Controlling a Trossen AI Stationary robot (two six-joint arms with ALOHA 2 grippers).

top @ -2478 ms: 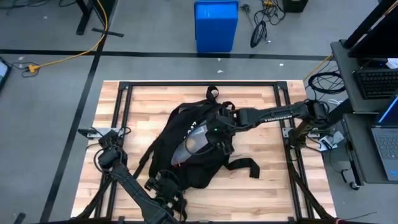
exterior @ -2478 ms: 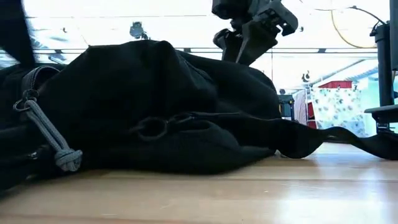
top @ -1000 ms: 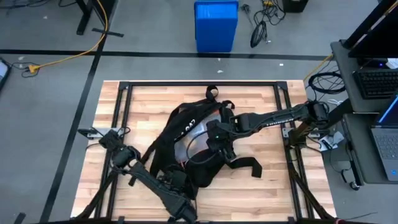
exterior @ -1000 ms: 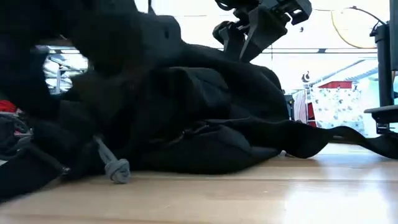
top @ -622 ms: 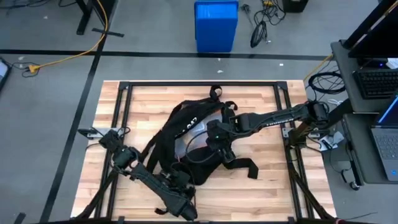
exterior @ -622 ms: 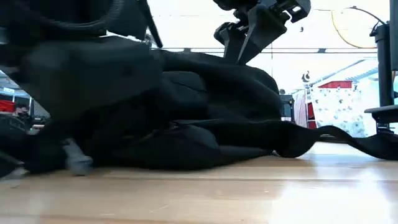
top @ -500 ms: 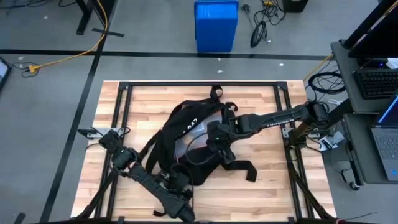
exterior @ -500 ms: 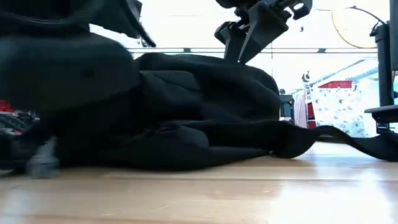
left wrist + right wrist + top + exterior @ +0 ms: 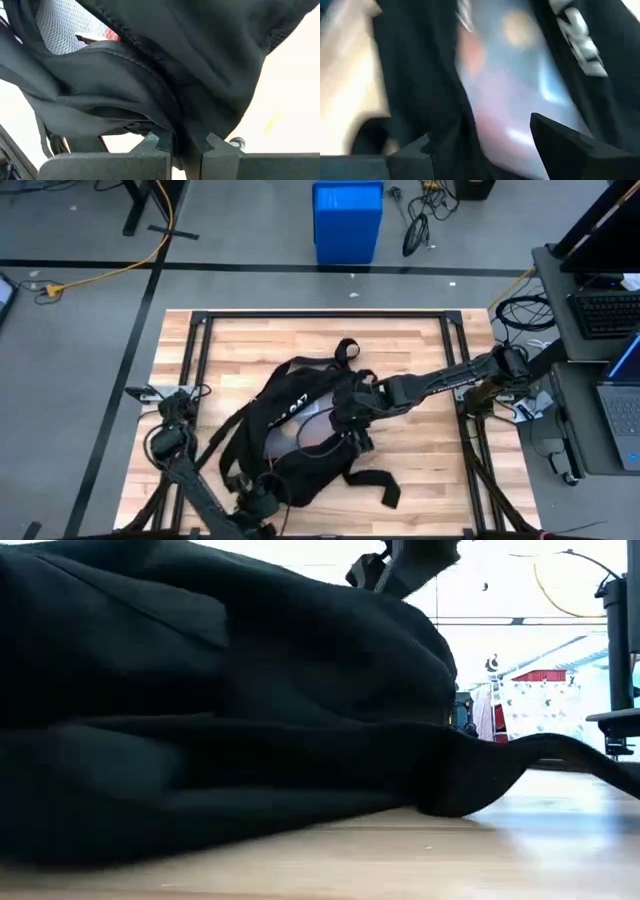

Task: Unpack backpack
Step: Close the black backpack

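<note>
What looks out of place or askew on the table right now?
Nothing is spilled or damaged. The backpack lies crumpled and skewed, one strap trailing loose across the wooden table. The left gripper pinches a fold of its fabric at the near edge; the right gripper is open over its opening.

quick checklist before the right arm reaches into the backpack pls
1. Left gripper clamped on the backpack fabric: ok.
2. Right gripper open over the opening: ok.
3. Opening held wide, mesh lining showing: ok.
4. Contents identified: cannot tell, only blurred colours inside.
5. Backpack fully on the table: ok.
6. Loose strap clear of the right arm: ok.
</note>
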